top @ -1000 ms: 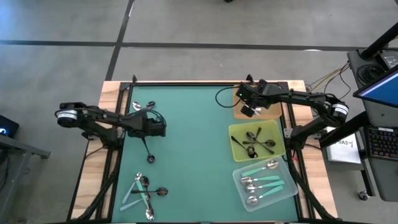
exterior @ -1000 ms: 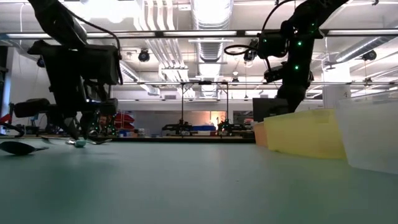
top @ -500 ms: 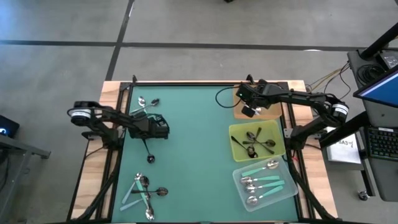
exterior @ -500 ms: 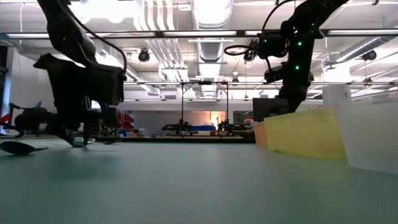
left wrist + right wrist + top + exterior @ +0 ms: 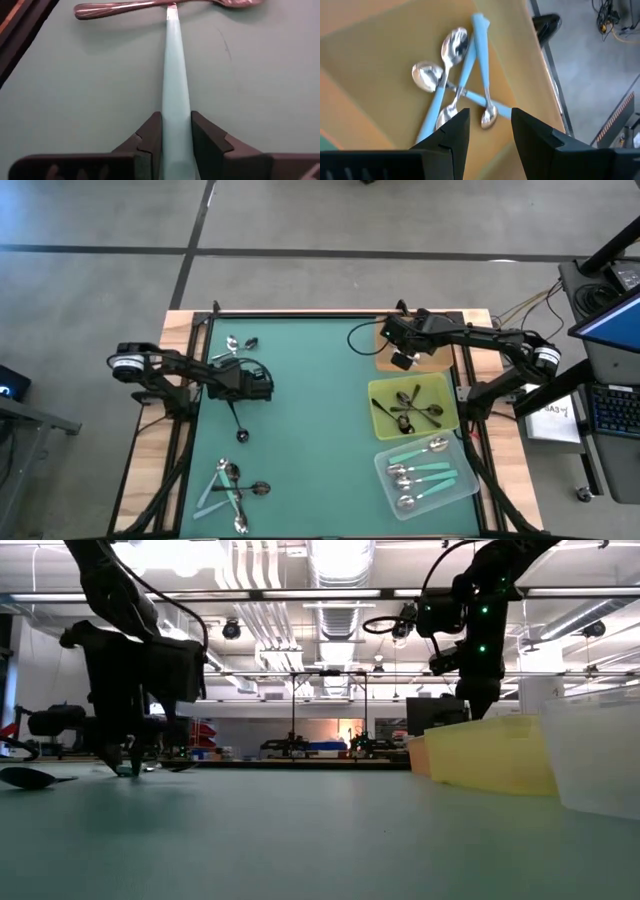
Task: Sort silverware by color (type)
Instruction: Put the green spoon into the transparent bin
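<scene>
My left gripper [image 5: 256,386] is low over the green mat at the left and is shut on a teal-handled spoon [image 5: 175,75]. That spoon's handle runs away from the fingers toward a shiny dark spoon [image 5: 150,7] lying crosswise. In the low view the left gripper [image 5: 130,765] reaches down to the table. My right gripper [image 5: 400,356] hangs open above the orange tray [image 5: 432,358]. Crossed spoons with pale blue handles [image 5: 462,75] lie in that tray, and nothing is between the right gripper's fingers [image 5: 490,131]. My left gripper pinches the teal handle's two long edges [image 5: 176,131] between its two fingers [image 5: 151,135]. It comes slanting down from above, with the handle running out ahead between the fingers. The handle lies flat on the mat, its far end [image 5: 171,10] at the dark spoon.
Two spoons [image 5: 240,342] lie at the far left, a black spoon [image 5: 238,426] mid-left, and a mixed pile [image 5: 230,488] at the near left. The yellow tray [image 5: 445,392] holds dark spoons. The clear tray [image 5: 462,485] holds teal-handled ones. The mat's middle is bare.
My left gripper has sunk toward the table and shifted a little toward the right edge, and the two spoons at the far left have moved a little.
</scene>
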Controlling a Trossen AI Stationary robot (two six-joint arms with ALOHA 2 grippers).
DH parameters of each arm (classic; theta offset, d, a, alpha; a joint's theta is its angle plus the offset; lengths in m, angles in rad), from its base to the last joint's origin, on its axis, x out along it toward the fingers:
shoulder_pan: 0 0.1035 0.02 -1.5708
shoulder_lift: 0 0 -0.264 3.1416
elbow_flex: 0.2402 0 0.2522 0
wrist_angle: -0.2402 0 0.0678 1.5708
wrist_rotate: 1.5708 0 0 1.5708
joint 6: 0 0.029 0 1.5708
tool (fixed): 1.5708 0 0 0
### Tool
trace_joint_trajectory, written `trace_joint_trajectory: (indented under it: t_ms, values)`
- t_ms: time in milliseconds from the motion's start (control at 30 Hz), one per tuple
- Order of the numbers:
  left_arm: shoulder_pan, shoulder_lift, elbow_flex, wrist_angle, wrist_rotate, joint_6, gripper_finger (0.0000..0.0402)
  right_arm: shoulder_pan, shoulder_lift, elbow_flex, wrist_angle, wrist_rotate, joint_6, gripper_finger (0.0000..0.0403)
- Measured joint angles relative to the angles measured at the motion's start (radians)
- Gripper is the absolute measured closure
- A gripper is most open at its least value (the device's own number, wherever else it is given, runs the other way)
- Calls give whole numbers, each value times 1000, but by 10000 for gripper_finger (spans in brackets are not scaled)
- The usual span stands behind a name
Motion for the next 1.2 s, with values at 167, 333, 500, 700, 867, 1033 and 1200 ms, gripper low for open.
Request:
trace_joint_trajectory:
  t_ms: [167, 333, 500, 700, 867, 1033, 1200]
  values:
    - [-33, -42, 31, -9, 71, 144, 336, 0, -26, 0, -92, 0, 14, 266]
    - [-110, -97, 77, -46, 139, 252, 336, 0, -117, 1, -152, -40, 51, 266]
    - [-182, -158, 94, -153, 184, 314, 336, 0, -235, 30, -173, -283, 86, 266]
    - [-158, -236, 92, -424, 236, 277, 336, 0, -328, 105, -171, -375, 141, 266]
    - [-129, -269, 93, -420, 214, 263, 336, 4, -375, 164, -176, -393, 181, 266]
    - [-149, -273, 116, -352, 184, 266, 336, 16, -415, 183, -180, -567, 245, 266]
    - [-208, -275, 184, -63, 58, 431, 336, 59, -440, 142, -164, -715, 318, 266]
